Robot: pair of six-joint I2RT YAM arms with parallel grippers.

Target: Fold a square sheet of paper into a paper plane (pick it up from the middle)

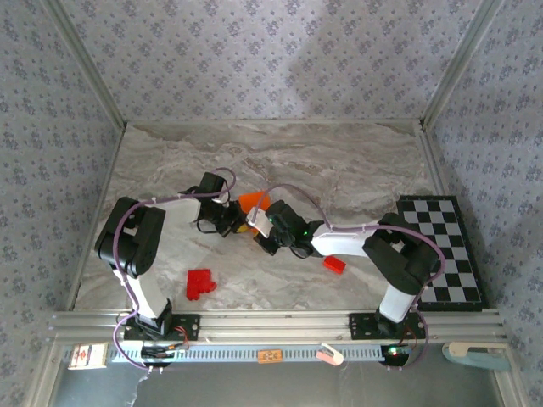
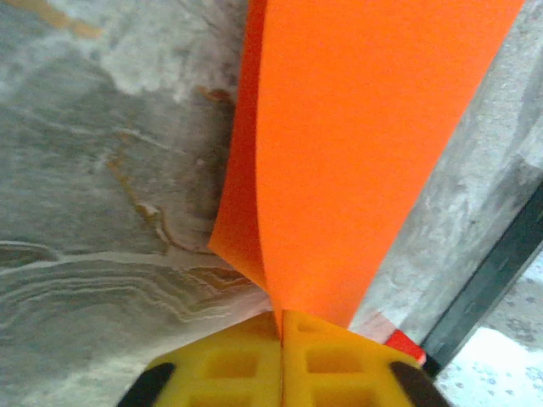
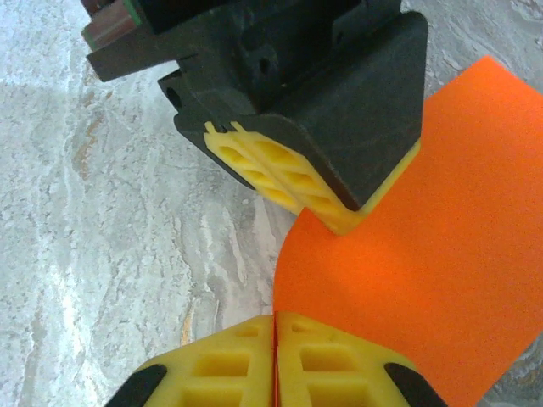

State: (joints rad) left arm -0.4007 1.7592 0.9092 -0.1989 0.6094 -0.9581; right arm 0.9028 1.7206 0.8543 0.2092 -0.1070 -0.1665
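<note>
Paper (image 2: 356,153), smooth orange, curves over grey-veined tabletop (image 2: 85,212).

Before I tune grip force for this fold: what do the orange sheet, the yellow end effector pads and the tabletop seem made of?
The orange sheet: thin matte paper, apparently; it bows softly and carries a crease. The yellow pads: probably moulded rubbery plastic, matte, with recessed pockets. The tabletop: smooth, grey marble-like veining; real stone or printed laminate, I cannot tell.

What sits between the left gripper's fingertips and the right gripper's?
A stretch of the square sheet of paper, pinched by left gripper and right gripper alike, seen in the right wrist view.
</note>
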